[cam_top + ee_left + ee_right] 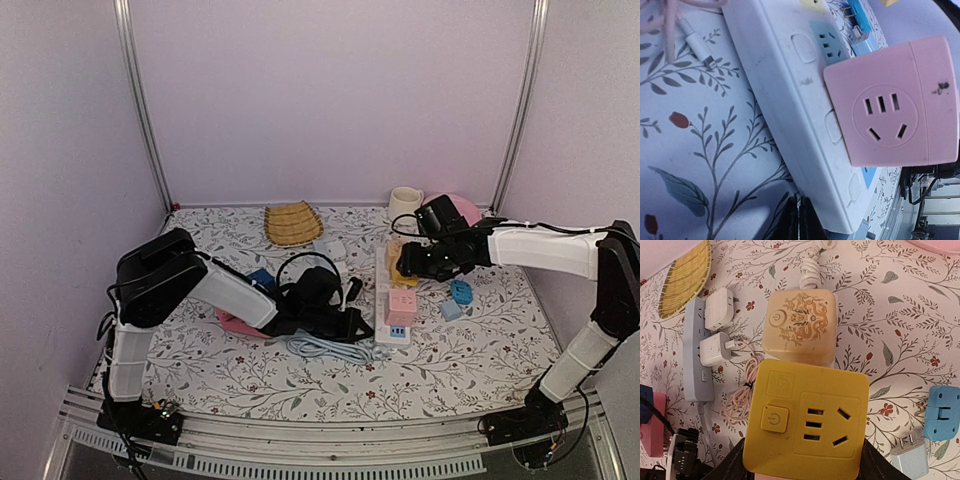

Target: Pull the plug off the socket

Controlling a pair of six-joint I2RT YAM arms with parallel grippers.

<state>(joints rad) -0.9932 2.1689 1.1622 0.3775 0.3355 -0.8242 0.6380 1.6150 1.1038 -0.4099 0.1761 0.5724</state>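
The white power strip [383, 303] lies in mid-table, and its pastel panels show in the left wrist view [785, 90]. A pink cube plug [401, 305] [892, 102] sits plugged on it. My right gripper [410, 266] [805, 460] is shut on a yellow cube plug [407, 270] [807, 422], one dark finger on each side. The cube is lifted clear of the strip. A beige cube plug [799, 325] sits just beyond it. My left gripper [358, 322] [799, 220] is shut and empty, its tips against the strip's near-end side.
A grey-blue strip [694, 355] carries white chargers [719, 307]. A coiled pink cable [742, 395], a blue plug [942, 412] [461, 291] and a light blue adapter [910, 455] lie around. A woven yellow mat [293, 223], cup [404, 202] and pink plate [460, 208] stand at the back.
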